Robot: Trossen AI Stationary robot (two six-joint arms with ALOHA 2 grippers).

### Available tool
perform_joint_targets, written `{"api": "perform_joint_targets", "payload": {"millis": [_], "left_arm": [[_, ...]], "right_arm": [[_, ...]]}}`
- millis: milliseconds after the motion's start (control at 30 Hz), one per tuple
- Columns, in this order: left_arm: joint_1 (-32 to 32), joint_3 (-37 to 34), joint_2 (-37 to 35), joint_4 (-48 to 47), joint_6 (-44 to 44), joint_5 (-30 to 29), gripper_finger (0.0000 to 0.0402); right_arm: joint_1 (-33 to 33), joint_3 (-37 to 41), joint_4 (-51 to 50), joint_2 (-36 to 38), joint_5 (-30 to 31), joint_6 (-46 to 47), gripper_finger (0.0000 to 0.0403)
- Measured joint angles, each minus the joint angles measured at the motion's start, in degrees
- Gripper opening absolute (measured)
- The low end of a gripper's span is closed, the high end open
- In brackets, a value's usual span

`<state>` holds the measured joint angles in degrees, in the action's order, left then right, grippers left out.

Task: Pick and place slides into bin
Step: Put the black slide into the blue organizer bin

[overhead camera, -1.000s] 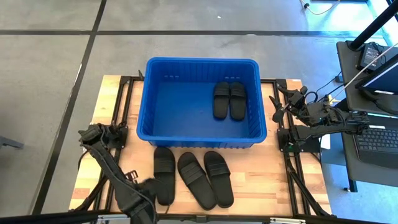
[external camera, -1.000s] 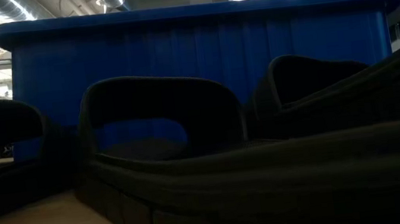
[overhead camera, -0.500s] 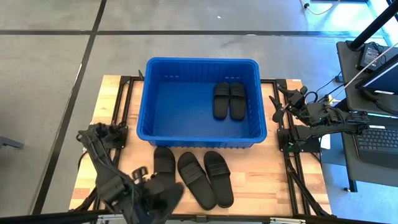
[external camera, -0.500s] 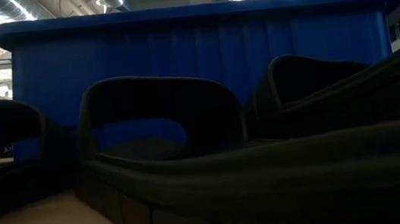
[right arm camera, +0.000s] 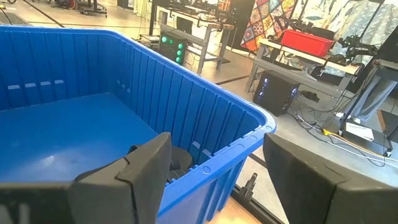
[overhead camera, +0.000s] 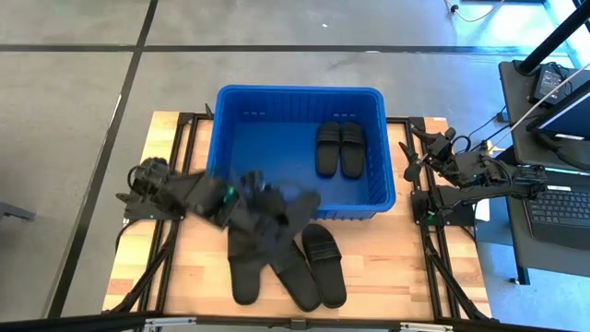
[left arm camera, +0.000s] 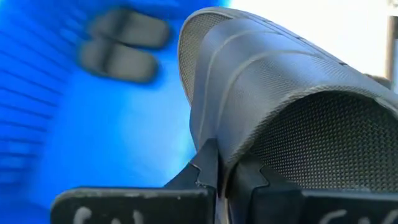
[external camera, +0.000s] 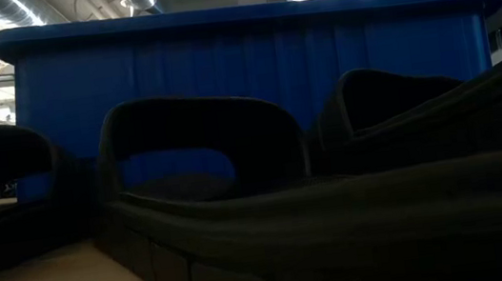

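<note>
- Black matte slides lie nearest the table's front edge: three on the wooden table (overhead camera: pixel 387 267), side by side, at the left (overhead camera: pixel 241 272), in the middle (overhead camera: pixel 293 275) and at the right (overhead camera: pixel 324 265), just in front of the bin.
- Above their far ends, the left gripper (overhead camera: pixel 267 205) carries a fourth slide (overhead camera: pixel 288 214), fingers (left arm camera: pixel 208 165) pinched tight on the edge of its strap; the wrist view shows the textured strap arching over the closed jaws, with the bin's blue floor beyond.
- Blue plastic follows: the bin (overhead camera: pixel 218 138) stands in the middle of the table, and the carried slide hangs at its near wall, partly over the rim.
- Inside, toward the far right corner, a pair of slides (overhead camera: pixel 339 148) already rests flat, side by side.
- Judged from this, the step in hand is the carry to the bin: lifted, not yet released.
- Next, the slide probably needs to clear the near rim and come over bare floor beside the resting pair before the fingers part; letting go early could leave it hung on the rim.
- Farthest off, the right gripper (overhead camera: pixel 417 152) waits beside the bin's right wall, fingers (right arm camera: pixel 134 180) wide apart and holding nothing.
</note>
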<state>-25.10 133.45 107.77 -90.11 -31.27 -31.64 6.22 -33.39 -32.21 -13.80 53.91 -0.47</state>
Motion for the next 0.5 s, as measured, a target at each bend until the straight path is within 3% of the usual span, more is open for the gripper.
{"api": "perform_joint_targets", "payload": {"millis": [200,333,500], "left_arm": [[9.9,0.0,-1.6,0.0,8.9,-11.6,0.0006],[15.9,-0.8,-1.4,0.1,13.1,-13.4,0.0006],[22.3,-6.8,-1.2,0.1,18.4,-14.0,0.0006]], "right_arm": [[0.0,0.0,0.1,0.0,0.0,0.0,0.0255],[0.0,0.0,0.2,0.0,0.0,0.0,0.0255],[0.0,0.0,0.2,0.0,0.0,0.0,0.0255]]}}
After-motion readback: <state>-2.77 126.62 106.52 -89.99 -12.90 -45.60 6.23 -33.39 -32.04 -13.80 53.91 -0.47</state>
